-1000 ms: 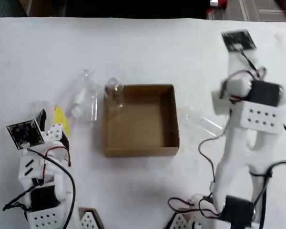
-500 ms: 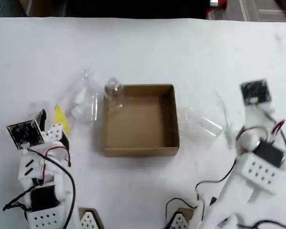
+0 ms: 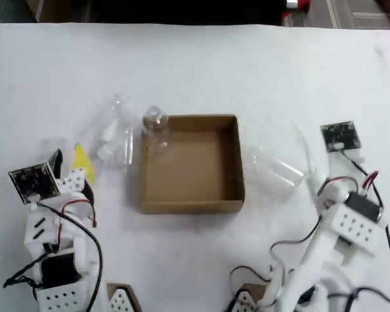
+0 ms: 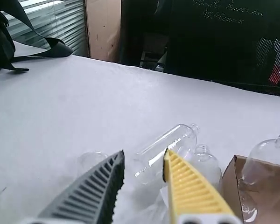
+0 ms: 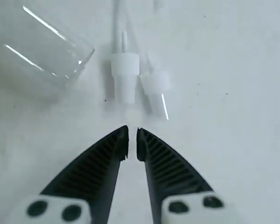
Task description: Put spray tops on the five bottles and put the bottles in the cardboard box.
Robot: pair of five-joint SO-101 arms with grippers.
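The cardboard box [image 3: 145, 195] sits open mid-table. Left of it lie clear bottles [image 3: 110, 133], and one bottle [image 3: 155, 123] stands upright at the box's far left corner. My left gripper [image 4: 143, 163] is open, its grey and yellow fingers low over the table, short of a lying bottle [image 4: 165, 147]. Right of the box lies another clear bottle [image 3: 273, 169], with a white spray top [image 3: 309, 166] beside it. My right gripper [image 5: 132, 140] is shut on nothing, just short of that spray top [image 5: 123, 77] and a second one.
A small bottle [image 4: 203, 161] and a rounder upright one [image 4: 266, 158] stand by the box corner [image 4: 231, 182]. The white table [image 3: 201, 65] stretches bare beyond the box. My right arm [image 3: 351, 221] stands near the front right edge.
My right arm has pulled back from the far right of the table toward the front and now hangs low beside the spray tops. The left arm has not moved.
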